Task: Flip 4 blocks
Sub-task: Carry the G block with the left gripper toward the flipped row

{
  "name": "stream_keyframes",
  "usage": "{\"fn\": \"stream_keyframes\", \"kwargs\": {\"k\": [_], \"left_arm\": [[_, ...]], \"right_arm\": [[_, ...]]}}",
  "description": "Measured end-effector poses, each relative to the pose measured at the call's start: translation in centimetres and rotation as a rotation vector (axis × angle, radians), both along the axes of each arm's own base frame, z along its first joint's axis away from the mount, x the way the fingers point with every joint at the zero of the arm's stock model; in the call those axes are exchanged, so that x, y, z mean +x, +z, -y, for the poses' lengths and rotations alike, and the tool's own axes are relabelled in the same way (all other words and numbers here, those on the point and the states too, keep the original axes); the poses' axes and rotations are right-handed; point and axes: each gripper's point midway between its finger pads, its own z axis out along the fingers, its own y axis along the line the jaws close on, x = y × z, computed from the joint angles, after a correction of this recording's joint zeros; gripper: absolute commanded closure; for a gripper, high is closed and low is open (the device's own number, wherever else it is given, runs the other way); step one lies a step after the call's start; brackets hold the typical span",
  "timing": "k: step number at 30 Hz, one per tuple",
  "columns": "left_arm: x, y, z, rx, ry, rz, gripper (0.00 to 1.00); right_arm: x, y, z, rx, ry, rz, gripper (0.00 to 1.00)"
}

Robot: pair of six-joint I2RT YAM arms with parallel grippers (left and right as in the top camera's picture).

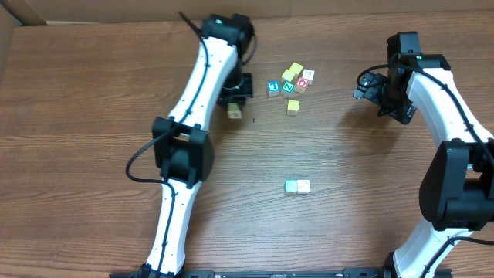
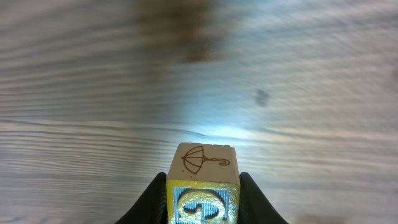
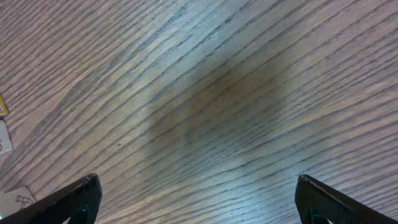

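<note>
Small wooden toy blocks (image 1: 290,86) cluster at upper centre on the brown wood-grain counter (image 1: 93,100). The left gripper (image 2: 202,182) clamps a cream umbrella-printed cube (image 2: 203,160), and the right gripper (image 3: 199,199) gapes wide apart.

The block (image 2: 203,180) at the bottom centre of the left wrist view has a brown line drawing of an open umbrella on its cream face. Its lower face is blue with a yellow border and shows a raised yellow sign, maybe a 3 or a G; the frame edge cuts it, so I cannot tell. In the overhead view, upper centre, the green cube (image 1: 291,86) has a white mark like a Z or N. The red cube (image 1: 302,83) has a white ring and the blue cube (image 1: 273,87) a white mark. All three are too small to read.
</note>
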Motion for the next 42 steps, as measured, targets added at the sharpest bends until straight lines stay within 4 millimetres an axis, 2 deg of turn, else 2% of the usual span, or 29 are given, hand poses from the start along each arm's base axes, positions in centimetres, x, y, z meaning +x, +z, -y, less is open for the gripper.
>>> {"fn": "stream_keyframes", "kwargs": {"k": [10, 14, 17, 20, 28, 35, 42], "left_arm": [[-4.7, 0.4, 9.0, -0.057, -0.172, -0.021, 0.76], [-6.5, 2.4, 11.0, -0.072, -0.198, 0.005, 0.76], [-8.2, 4.2, 11.1, -0.072, -0.203, 0.012, 0.77], [-9.7, 4.6, 10.4, -0.047, -0.195, -0.007, 0.80], [-13.2, 0.5, 7.1, 0.110, -0.139, -0.177, 0.82], [-14.4, -0.5, 5.5, 0.182, -0.112, -0.218, 0.81], [-14.5, 1.4, 5.0, 0.159, -0.082, -0.138, 0.81]], "right_arm": [[0.0, 0.0, 0.0, 0.000, 0.000, 0.000, 0.00], [0.0, 0.0, 0.0, -0.001, 0.001, 0.000, 0.00], [0.0, 0.0, 0.0, 0.000, 0.000, 0.000, 0.00], [0.0, 0.0, 0.0, 0.000, 0.000, -0.001, 0.00], [0.0, 0.0, 0.0, 0.000, 0.000, 0.000, 0.00], [0.0, 0.0, 0.0, 0.000, 0.000, 0.000, 0.00], [0.0, 0.0, 0.0, 0.000, 0.000, 0.000, 0.00]]}}
